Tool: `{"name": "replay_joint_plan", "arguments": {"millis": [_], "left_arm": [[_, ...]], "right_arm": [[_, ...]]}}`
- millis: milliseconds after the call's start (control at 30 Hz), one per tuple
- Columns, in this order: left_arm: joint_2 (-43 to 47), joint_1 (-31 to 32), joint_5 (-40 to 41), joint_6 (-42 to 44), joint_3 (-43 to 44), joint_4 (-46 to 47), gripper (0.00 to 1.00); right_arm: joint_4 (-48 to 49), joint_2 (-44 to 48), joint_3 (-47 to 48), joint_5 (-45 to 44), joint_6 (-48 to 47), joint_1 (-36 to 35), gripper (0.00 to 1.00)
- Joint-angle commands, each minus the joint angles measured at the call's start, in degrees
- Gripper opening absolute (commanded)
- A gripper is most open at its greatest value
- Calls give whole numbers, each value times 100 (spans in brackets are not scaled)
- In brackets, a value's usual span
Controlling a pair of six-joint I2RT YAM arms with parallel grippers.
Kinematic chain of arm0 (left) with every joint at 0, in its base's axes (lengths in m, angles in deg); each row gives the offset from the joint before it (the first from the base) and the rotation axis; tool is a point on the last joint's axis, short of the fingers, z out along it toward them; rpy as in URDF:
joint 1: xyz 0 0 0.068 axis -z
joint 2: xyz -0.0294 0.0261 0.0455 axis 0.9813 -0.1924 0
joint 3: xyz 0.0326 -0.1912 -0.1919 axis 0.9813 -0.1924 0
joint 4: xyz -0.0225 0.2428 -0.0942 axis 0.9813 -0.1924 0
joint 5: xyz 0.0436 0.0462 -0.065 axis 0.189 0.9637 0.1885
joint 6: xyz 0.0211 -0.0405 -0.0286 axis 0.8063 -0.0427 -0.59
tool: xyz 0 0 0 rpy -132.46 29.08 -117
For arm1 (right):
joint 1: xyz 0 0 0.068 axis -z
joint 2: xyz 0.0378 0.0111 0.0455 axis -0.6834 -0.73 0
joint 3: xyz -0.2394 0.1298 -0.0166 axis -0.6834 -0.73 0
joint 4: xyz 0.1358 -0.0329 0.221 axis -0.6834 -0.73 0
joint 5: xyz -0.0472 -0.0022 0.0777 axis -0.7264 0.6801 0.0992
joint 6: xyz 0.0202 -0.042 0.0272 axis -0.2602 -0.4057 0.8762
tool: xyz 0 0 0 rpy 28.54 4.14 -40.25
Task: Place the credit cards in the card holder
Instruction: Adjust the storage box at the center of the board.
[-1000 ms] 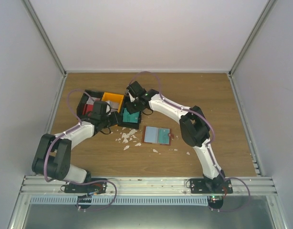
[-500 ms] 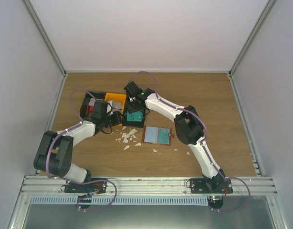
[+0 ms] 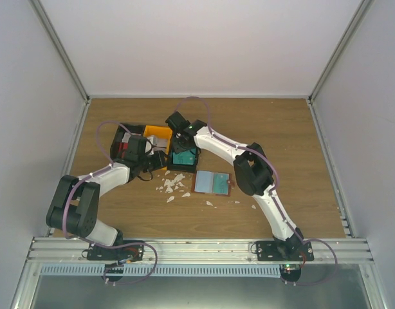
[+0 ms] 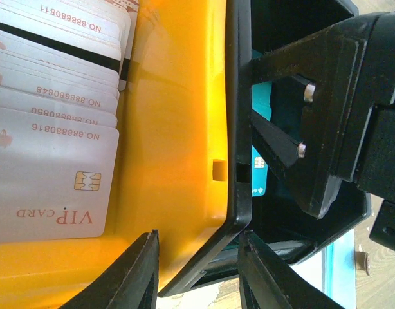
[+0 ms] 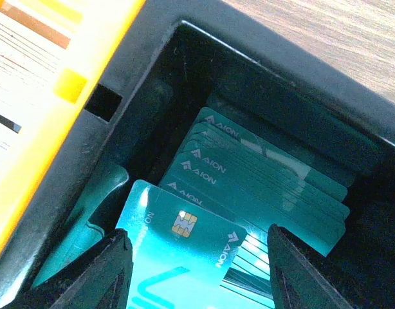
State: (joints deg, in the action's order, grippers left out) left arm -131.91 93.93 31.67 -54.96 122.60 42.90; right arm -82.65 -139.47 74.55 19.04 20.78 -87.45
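Teal credit cards (image 5: pixel 262 187) lie stacked in a black bin (image 3: pixel 183 156). One teal card (image 5: pixel 184 251) lies loose on top. My right gripper (image 5: pixel 197 270) is open and empty, low over that stack, a finger on each side of the top card; it also shows in the top view (image 3: pixel 180 147). White credit cards (image 4: pixel 53 116) fill the orange bin (image 3: pixel 157 134). My left gripper (image 4: pixel 201 270) is closed on the corner wall between the orange and black bins; it also shows in the top view (image 3: pixel 157 159). The card holder (image 3: pixel 212 183) lies open on the table with a teal card face showing.
A second black bin (image 3: pixel 123 140) with red and white cards stands left of the orange one. White scraps (image 3: pixel 173 187) lie scattered in front of the bins. The right gripper's body (image 4: pixel 326 116) fills the left wrist view's right side, close to my left fingers.
My right gripper has moved a little down into the teal card bin. My left gripper has moved a little right, up to the bin wall. The bins look shifted slightly right.
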Motion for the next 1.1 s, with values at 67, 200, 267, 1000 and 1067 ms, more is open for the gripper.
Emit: {"name": "replay_joint_plan", "arguments": {"millis": [67, 200, 267, 1000, 1067], "left_arm": [[34, 101, -19, -72, -15, 412, 35], [-22, 186, -29, -109, -60, 479, 35], [-60, 235, -49, -130, -65, 511, 34], [410, 555, 405, 1175, 1109, -457, 42], [471, 593, 352, 1605, 1373, -607, 46]], "right_arm": [[-379, -374, 81, -221, 270, -48, 59], [-373, -443, 74, 169, 263, -48, 60], [-356, -444, 56, 365, 237, -41, 61], [765, 1276, -1080, 934, -47, 477, 53], [1004, 1632, -1326, 955, -9, 581, 53]]}}
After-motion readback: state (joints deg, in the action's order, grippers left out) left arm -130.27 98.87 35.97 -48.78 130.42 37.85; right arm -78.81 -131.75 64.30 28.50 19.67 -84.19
